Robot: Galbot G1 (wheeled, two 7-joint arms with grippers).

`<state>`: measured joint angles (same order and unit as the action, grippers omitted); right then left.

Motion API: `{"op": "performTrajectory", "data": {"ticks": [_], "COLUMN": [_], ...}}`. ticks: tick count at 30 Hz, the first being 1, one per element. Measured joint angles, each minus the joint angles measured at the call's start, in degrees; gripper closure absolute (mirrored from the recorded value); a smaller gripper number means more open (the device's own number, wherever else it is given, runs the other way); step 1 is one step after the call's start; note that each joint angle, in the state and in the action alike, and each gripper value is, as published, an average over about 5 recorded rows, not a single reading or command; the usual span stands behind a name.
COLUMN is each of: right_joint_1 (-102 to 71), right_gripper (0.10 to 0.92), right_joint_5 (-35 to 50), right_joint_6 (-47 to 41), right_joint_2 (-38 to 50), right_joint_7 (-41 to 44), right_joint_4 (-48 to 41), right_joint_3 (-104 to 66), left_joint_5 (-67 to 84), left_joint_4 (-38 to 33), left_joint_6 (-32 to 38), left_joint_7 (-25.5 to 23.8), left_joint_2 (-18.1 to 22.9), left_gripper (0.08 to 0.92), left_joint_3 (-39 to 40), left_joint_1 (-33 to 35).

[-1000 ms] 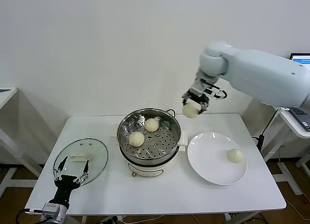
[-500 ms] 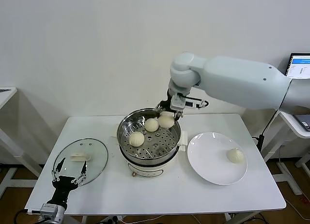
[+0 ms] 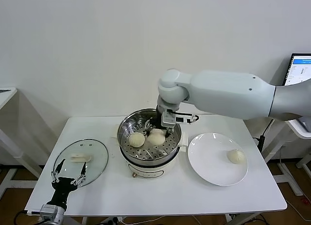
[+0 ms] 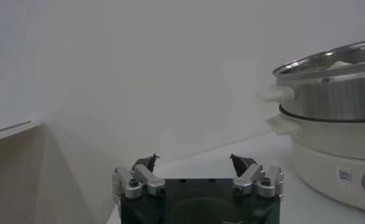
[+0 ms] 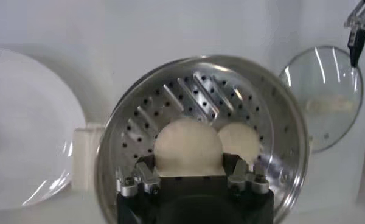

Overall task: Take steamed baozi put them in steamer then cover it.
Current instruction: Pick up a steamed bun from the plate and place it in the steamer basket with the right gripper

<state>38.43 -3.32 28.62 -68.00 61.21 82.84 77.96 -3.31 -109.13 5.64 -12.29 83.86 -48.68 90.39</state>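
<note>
Plain white wall (image 3: 87, 50), white table (image 3: 160, 196), side desk with monitor (image 3: 301, 69)

I count four steamed baozi: two over my steamer (image 3: 149, 137), one (image 3: 157, 137) in my grip; one (image 3: 236, 156) on the one plate (image 3: 209, 162); one cover (image 3: 80, 159).

The right tool (image 3: 159, 133) reaches down, fingers clamped, while the left tool (image 3: 68, 174) hangs low with fingers spread.
</note>
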Motion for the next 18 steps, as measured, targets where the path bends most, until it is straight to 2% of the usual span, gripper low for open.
{"op": "performTrajectory", "data": {"ticks": [18], "right_joint_1": [-3.92], "right_gripper": [0.313], "right_joint_5": [-1.13], "right_joint_6": [0.28], "right_joint_2": [-4.3], "right_joint_7": [2.34], "right_joint_4": [-3.42], "right_joint_3": [0.74], "left_joint_5": [0.12], "left_joint_4": [0.27], "left_joint_6": [0.08], "left_joint_7": [-0.22], "left_joint_2": [-0.11], "left_gripper": [0.177], "left_joint_3": [-0.41], "left_joint_1": [-0.03]}}
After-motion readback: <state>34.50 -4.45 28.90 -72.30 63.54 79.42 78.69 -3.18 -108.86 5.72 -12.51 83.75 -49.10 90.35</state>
